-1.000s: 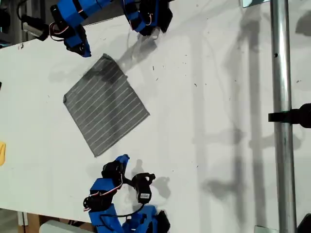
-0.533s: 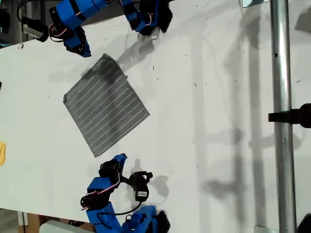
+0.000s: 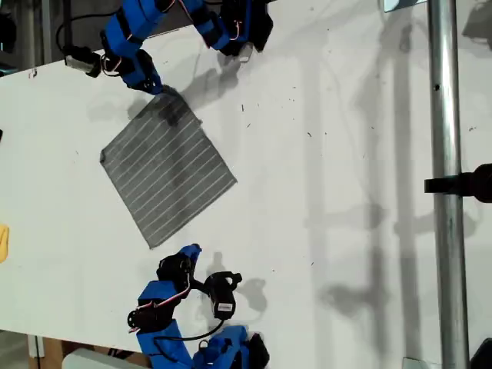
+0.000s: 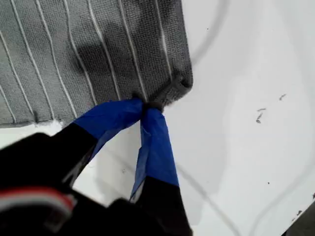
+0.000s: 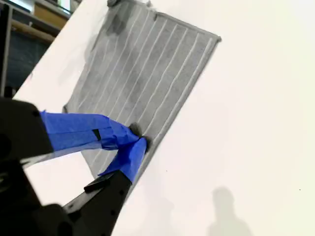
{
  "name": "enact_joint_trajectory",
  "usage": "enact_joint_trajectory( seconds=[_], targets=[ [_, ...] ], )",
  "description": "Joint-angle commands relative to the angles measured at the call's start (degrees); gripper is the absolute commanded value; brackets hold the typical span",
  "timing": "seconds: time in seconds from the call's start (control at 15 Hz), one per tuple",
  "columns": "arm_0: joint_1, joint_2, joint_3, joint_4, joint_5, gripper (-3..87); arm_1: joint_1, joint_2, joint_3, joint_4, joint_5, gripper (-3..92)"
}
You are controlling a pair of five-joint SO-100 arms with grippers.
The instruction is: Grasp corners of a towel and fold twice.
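Note:
The towel (image 3: 167,173), grey with thin white stripes, lies flat as a diamond on the white table (image 3: 323,154). My first gripper (image 3: 156,87) comes in from the top of the exterior view and sits at the towel's top corner (image 3: 165,92). In the first wrist view its blue fingers (image 4: 157,147) meet at my first gripper (image 4: 145,105), shut on the bunched edge of the towel (image 4: 74,49) beside that corner (image 4: 183,81). My second gripper (image 3: 192,250) is near the bottom corner (image 3: 152,245), just off the cloth. My second gripper (image 5: 137,140) is shut and looks along the towel (image 5: 147,69).
A metal pole (image 3: 443,192) with a black clamp (image 3: 465,184) runs down the exterior view's right. A yellow object (image 3: 3,242) shows at the exterior view's left edge. The table's edges pass close behind both arm bases.
My first gripper has swung down and towards the exterior view's right onto the towel's top corner. My second gripper drew back slightly a second ago and has held still since.

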State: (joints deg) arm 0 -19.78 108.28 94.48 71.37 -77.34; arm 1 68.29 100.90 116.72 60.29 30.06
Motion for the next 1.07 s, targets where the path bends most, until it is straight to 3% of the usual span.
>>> enact_joint_trajectory(
  seconds=[0.0, 0.2, 0.53, 1.0],
  targets=[
    [-1.0, 0.3, -3.7, 0.3, 0.0, -2.9, 0.3, -3.7, -0.2, -5.9, -0.7, -0.3],
    [-1.1, 0.3, -3.7, 0.5, -0.1, -2.9, -0.4, -11.3, -1.5, -10.6, -0.7, -0.3],
    [-1.1, 0.1, -3.7, 0.4, -0.2, -2.9, -2.7, -12.8, -2.8, -7.0, 0.1, -0.3],
    [-1.1, 0.4, -3.5, 0.8, 0.2, -2.9, -25.0, 1.3, 3.7, 1.5, 14.2, -0.3]
  ],
)
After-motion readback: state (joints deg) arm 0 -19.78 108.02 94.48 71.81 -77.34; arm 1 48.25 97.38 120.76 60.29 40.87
